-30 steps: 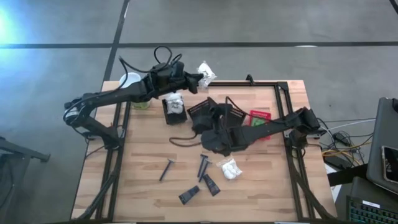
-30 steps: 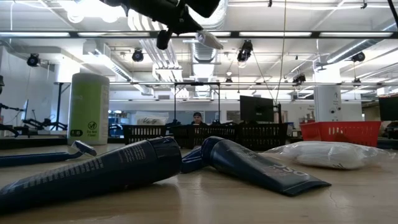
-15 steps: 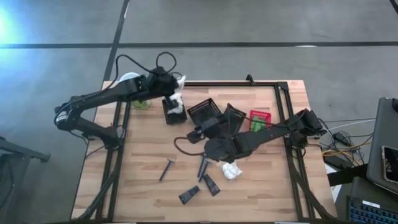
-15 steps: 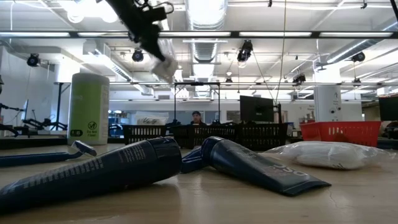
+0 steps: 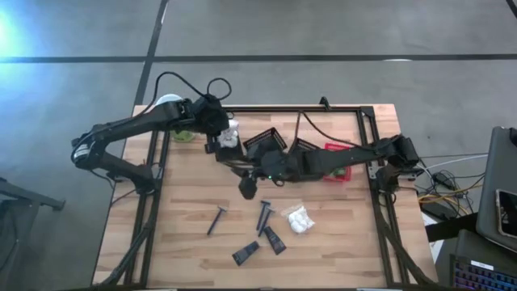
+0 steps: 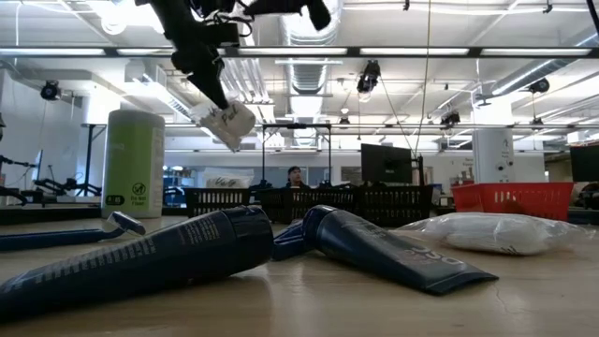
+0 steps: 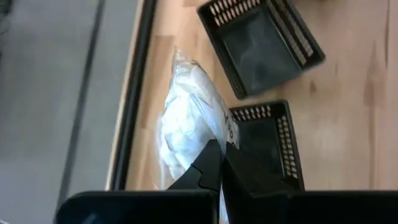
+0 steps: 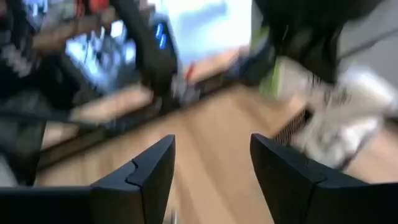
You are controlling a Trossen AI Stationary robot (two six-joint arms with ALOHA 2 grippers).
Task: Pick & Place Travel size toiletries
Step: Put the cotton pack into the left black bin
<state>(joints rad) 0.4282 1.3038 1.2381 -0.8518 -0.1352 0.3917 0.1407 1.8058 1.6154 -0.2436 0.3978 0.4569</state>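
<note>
The wooden table [image 5: 186,202] is the biggest thing here. The two dark arms reach over it from each side.

The left gripper [image 5: 220,129] hangs in the air over the far left part of the table. Its fingers are pinched tight on a white crinkly packet [image 7: 189,127]. The packet dangles above a small black basket [image 7: 264,146], and a bigger black basket [image 7: 261,43] sits just beside that one. From the table-level camera the packet [image 6: 223,122] hangs tilted, high above the table.

The right gripper [image 5: 249,187] floats over the middle of the table, near the black baskets. Its two fingers [image 8: 140,180] stand apart with nothing between them.

A tall pale-green canister [image 6: 133,164] stands at the far left corner. A red basket [image 5: 338,153] sits on the far right side.

More toiletries lie on the near part of the table. There is another white packet [image 5: 299,219], some dark tubes [image 5: 273,240] near each other, and a razor [image 5: 216,220] well apart to the left.
</note>
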